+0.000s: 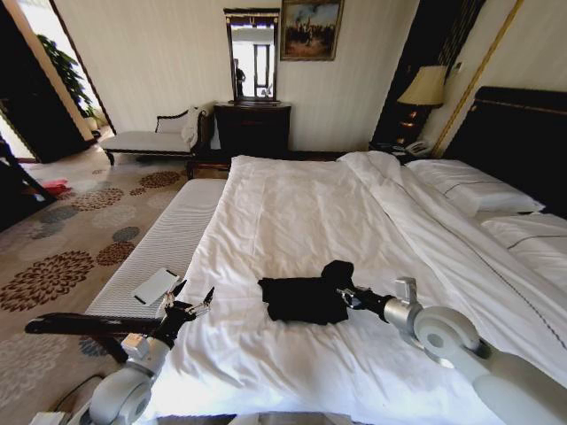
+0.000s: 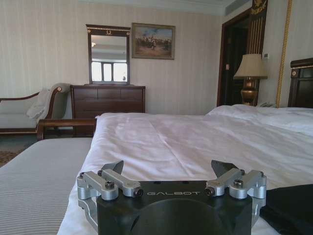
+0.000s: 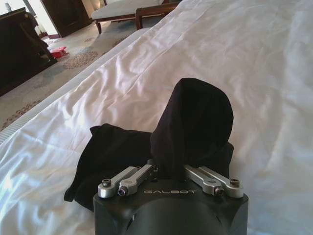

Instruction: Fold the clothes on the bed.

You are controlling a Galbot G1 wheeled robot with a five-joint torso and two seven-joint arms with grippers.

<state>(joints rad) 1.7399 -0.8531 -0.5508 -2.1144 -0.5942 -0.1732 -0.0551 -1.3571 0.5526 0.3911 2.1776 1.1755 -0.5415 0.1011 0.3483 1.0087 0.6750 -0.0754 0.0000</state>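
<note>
Hovering at the bed's (image 1: 292, 212) left edge near its foot corner, the left gripper (image 1: 189, 299) holds its jaws wide apart with nothing between them, just beside the narrow white bench (image 1: 168, 235). Further right, the black T-shirt (image 1: 301, 297) lies partly folded into a rough rectangle on the white duvet near the foot edge. The right gripper (image 1: 341, 292) has its jaws closed on a raised fold of it.

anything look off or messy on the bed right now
The black T-shirt lies partly folded into a rough rectangle on the white duvet, mostly flat. The right gripper pinches a fold of it that stands up in a peak. The left gripper hangs open over the bed's edge, beside the shirt.
</note>
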